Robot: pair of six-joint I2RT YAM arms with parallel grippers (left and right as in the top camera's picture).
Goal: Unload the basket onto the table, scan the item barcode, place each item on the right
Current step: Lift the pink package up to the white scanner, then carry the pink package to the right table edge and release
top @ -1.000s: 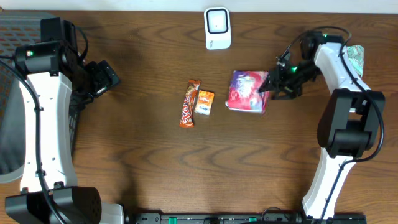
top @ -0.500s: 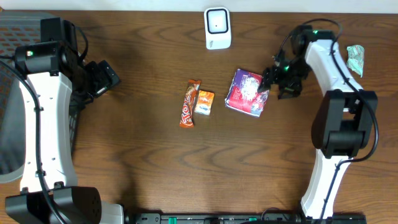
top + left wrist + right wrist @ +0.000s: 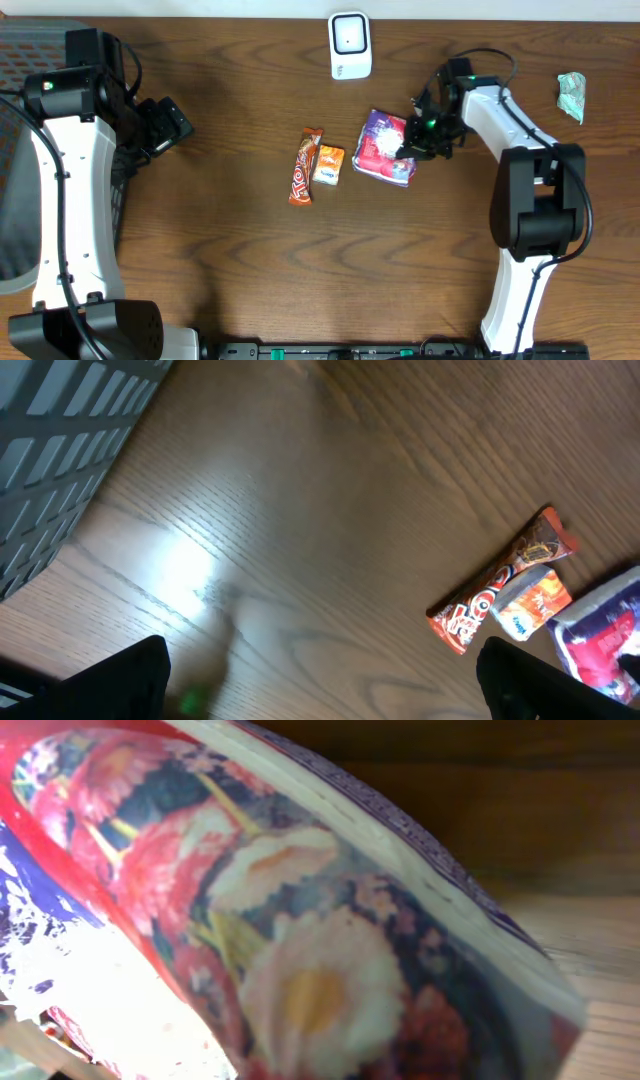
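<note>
Three snacks lie mid-worktop [image 3: 250, 270]. The bar [image 3: 305, 165] in an orange-brown wrapper runs nearly front to back. The small orange sachet [image 3: 328, 164] is just beside it on the right, touching or almost so. The floral pack [image 3: 383, 150], purple, red and white, lies a little further right, apart from the sachet. The white scanner [image 3: 350, 45] stands at the far edge, well apart from the pack and slightly to its left. A crumpled green wrapper [image 3: 571, 95] sits alone near the right edge.

The right fingers [image 3: 418, 135] are together, set against the pack's right side. From overhead they meet its edge. The right wrist view is filled by the pack's flower print and its pale seam, so close that the fingers themselves are hidden. Whether they pinch the wrapper or only press on it cannot be told.

The left fingers [image 3: 110, 680] stand wide apart and hold nothing, far to the left of the snacks. Their dark tips show at the two lower corners of the left wrist view, with bare wood between them. A grey grid [image 3: 60, 450] fills that view's upper left corner.
</note>
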